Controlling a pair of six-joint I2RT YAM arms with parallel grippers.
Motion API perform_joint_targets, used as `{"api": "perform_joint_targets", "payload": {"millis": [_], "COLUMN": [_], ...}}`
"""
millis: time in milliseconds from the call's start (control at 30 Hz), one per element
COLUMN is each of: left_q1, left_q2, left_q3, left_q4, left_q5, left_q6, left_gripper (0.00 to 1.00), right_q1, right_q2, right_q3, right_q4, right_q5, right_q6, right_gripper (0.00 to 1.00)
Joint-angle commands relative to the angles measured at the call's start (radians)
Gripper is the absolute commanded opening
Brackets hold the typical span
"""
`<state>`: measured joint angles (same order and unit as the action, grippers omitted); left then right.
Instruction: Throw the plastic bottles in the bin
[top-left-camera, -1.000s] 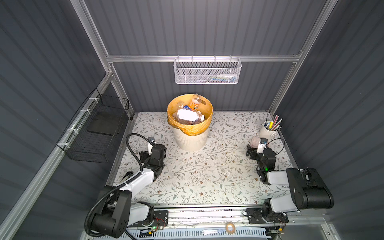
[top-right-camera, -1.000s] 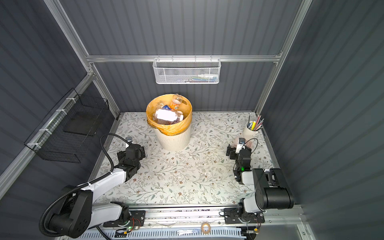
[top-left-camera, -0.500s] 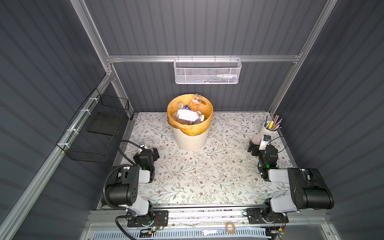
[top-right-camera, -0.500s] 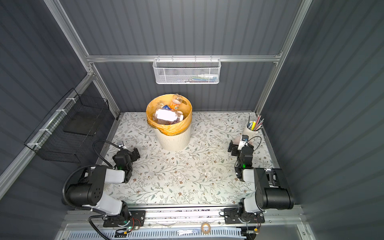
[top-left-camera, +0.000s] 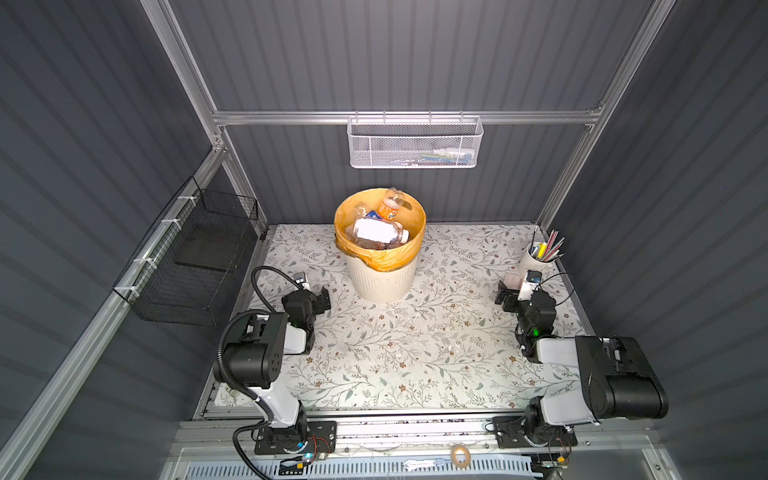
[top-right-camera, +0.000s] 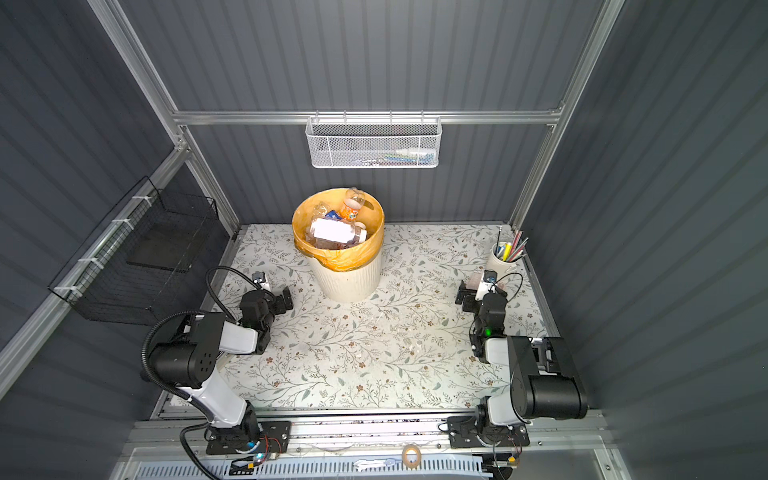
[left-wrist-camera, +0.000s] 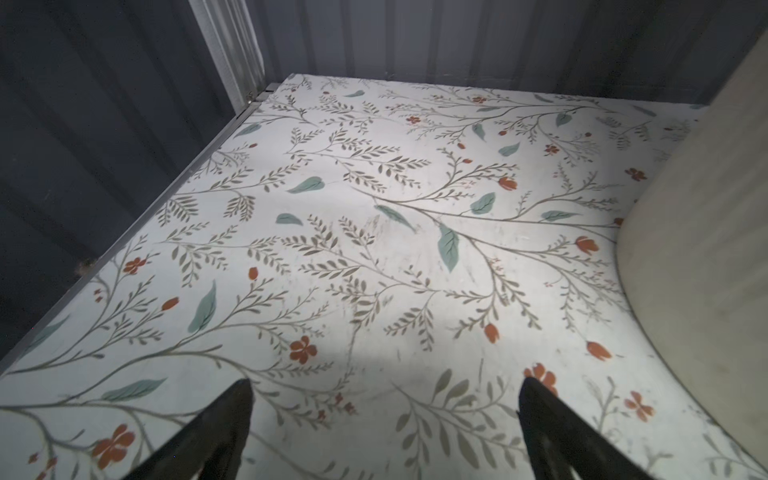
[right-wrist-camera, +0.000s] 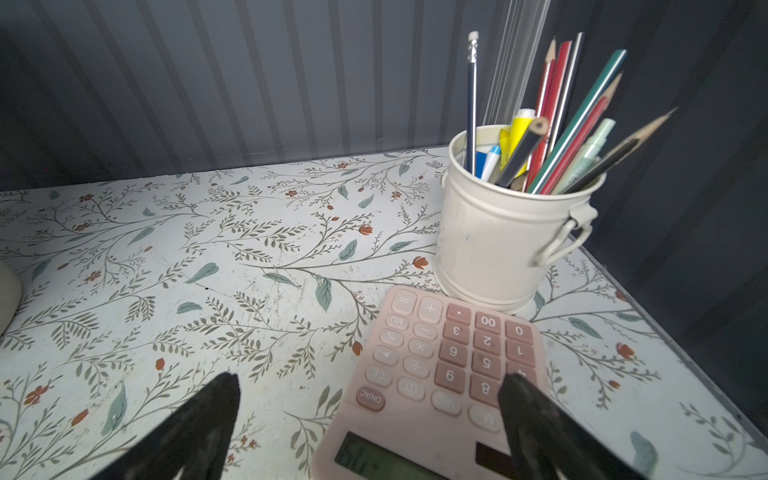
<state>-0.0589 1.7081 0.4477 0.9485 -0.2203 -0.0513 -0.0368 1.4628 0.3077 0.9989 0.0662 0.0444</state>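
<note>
Around: pink calculator (right-wrist-camera: 436, 374) is lying partly beneath the right jaws, just beside the pencil cup (right-wrist-camera: 498, 249).
Container: bin (top-left-camera: 380, 282) is standing upper centre in both top views, holding plastic bottles (top-left-camera: 376, 232).
Jaws: left jaws and right jaws are gaping wide, gripping nothing.

In both top views light falls from above onto the desk (top-left-camera: 415, 345), the brightest area at mid-frame, while the dark ribbed walls are dim. Shadows under the arms are soft and short. Focus is crisp throughout, and the frame rails splay outward toward the upper corners, a wide-lens effect. In the left wrist view a bright pool lies on the desk, and the near bin (left-wrist-camera: 706, 249) wall and the left pincer (left-wrist-camera: 384, 399) are blurred. In the right wrist view the pen cup (right-wrist-camera: 498, 241) is sharp and the right pincer (right-wrist-camera: 370, 386) a soft black blur.
</note>
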Motion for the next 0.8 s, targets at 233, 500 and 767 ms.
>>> {"api": "perform_joint_targets", "payload": {"millis": [233,500,767], "left_q1": [-0.001,-0.002,-0.002], "left_q2": [0.006,0.007,0.007], "left_q3": [0.013,0.013,0.013], "left_q4": [-0.016,-0.02,-0.019], "left_q5": [-0.029,-0.031,-0.031], "left_q6": [0.032,0.033,0.033], "left_gripper": [0.99,0.99,0.99], "right_q1": [-0.003,-0.004,-0.004], "right_q2": [0.001,-0.001,-0.001], "right_q3": [0.011,0.01,0.01], "right_q4": [-0.003,-0.002,-0.002], "right_q5": [-0.013,-0.014,-0.014], "right_q6": [0.003,0.003,0.003], "right_gripper": [0.99,0.99,0.99]}}
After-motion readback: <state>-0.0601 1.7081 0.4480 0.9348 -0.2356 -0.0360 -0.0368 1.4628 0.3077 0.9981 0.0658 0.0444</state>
